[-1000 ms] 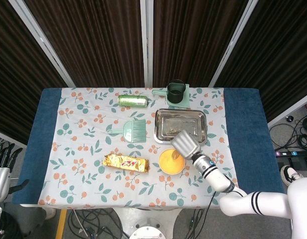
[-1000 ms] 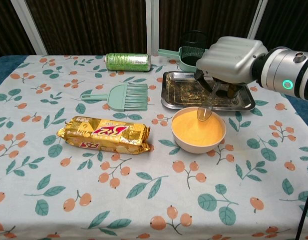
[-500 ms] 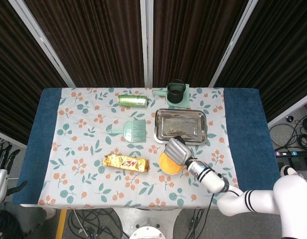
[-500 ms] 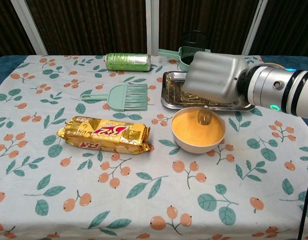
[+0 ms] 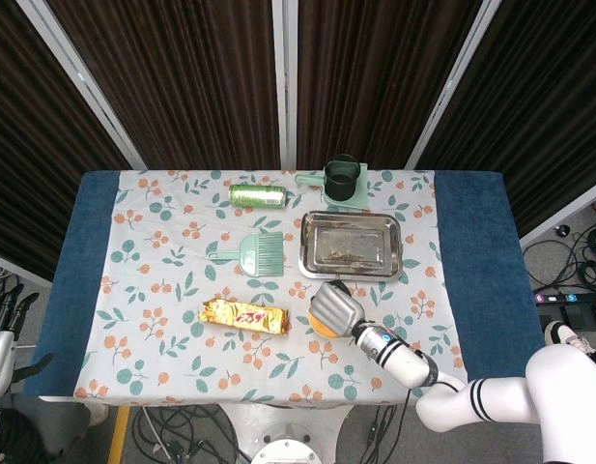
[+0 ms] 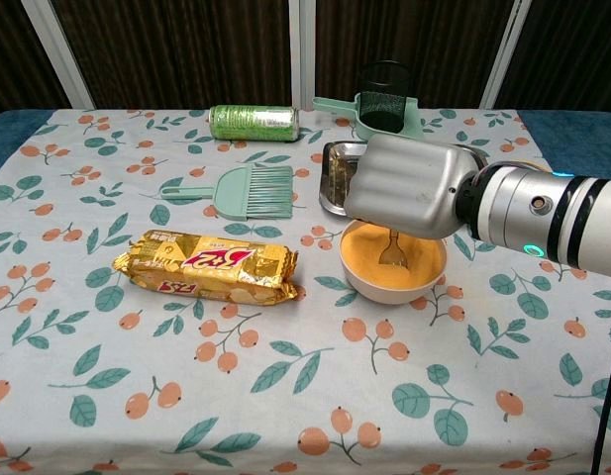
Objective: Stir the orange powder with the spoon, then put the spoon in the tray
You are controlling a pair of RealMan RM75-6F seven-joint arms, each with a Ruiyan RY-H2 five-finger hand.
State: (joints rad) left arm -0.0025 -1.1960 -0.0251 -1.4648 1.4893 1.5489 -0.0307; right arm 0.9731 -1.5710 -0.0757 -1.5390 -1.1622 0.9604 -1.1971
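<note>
A pale bowl of orange powder stands in front of the steel tray. My right hand hovers over the bowl and holds a clear spoon whose tip dips into the powder. From the head view the right hand covers most of the bowl, and the tray lies just beyond it. My left hand hangs off the table's left edge, its fingers spread and holding nothing.
A gold snack packet lies left of the bowl. Behind it are a green brush, a green can on its side and a dark mesh cup in a green holder.
My right hand has moved toward the near-left, from beside the tray to right over the bowl. The spoon now dips lower into the powder.
</note>
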